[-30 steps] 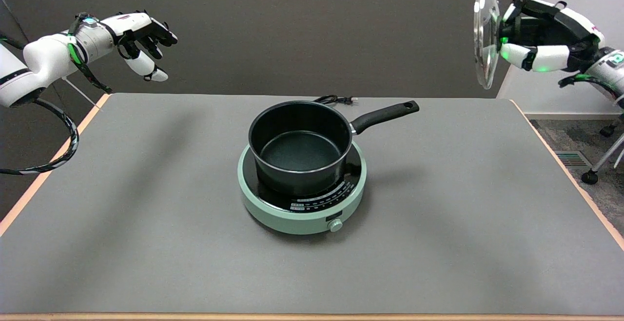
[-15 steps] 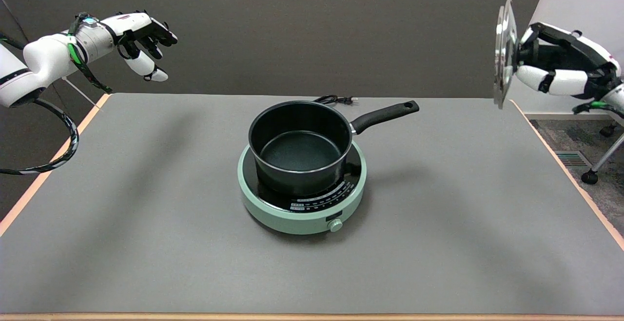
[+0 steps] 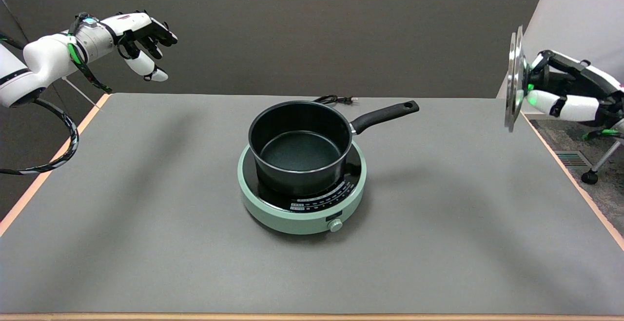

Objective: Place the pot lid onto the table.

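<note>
The pot lid [image 3: 512, 79] is up in the air at the table's far right corner, turned on edge so only its thin metal rim and a sliver of glass face show. It hangs just over the right edge of the table [image 3: 438, 223], its lower rim clear of the grey surface and touching nothing below. The right hand [image 3: 568, 97] holds it from the side away from the table, fingers [image 3: 560, 106] curled in toward the lid's centre and closed on it; what exactly they grip there is hidden behind the disc. Most of that hand and its arm sit out beyond the right edge, above the carpeted floor.

Toward the middle of the table stands a black pot [image 3: 300, 148] with no cover, sitting on a pale green cooker [image 3: 302, 204]. The pot's long handle [image 3: 385, 115] points toward the far right corner, its tip well apart from the lid. A black cord [image 3: 336, 99] lies at the far edge behind the pot.

Between the cooker and the right edge runs a broad stretch of bare grey top, and the near side and left half are just as open. The tan border shows along the left, right and near edges.
</note>
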Available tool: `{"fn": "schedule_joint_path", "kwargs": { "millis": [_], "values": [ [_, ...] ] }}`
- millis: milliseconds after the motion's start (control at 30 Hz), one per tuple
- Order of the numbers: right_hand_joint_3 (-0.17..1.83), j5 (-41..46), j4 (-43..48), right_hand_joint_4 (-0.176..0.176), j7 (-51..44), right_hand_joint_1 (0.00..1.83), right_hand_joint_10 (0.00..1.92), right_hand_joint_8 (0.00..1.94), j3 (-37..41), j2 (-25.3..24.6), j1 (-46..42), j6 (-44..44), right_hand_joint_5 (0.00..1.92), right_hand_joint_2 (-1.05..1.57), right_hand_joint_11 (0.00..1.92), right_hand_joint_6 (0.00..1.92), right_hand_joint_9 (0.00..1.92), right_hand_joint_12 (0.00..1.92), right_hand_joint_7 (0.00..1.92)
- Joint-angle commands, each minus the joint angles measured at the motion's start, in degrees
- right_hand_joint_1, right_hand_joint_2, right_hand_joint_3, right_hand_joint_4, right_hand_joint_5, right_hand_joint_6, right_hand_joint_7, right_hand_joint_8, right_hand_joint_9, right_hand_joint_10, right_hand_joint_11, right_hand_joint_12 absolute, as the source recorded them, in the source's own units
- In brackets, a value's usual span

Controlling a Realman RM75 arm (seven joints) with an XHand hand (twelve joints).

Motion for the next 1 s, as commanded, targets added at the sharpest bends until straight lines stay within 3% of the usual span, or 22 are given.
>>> {"fn": "schedule_joint_path", "kwargs": {
  "millis": [33, 467, 1000],
  "values": [
    [0.68, 0.0, -4.3, 0.176, 1.3, 1.32, 1.92, 1.60, -1.2, -0.6, -2.7, -7.1, 0.44, 0.94, 0.29, 1.60, 0.62, 1.89, 0.72],
    [0.64, -0.3, -11.8, 0.125, 0.7, 1.32, 1.92, 1.61, -3.8, -0.6, -2.8, -5.7, 0.44, 0.96, 0.19, 1.56, 0.59, 1.90, 0.71],
    [0.63, -5.3, -13.6, 0.111, -1.3, 1.31, 1.92, 1.61, -4.9, -0.6, -2.8, 0.7, 0.45, 0.97, 0.19, 1.56, 0.58, 1.90, 0.71]
  ]
}}
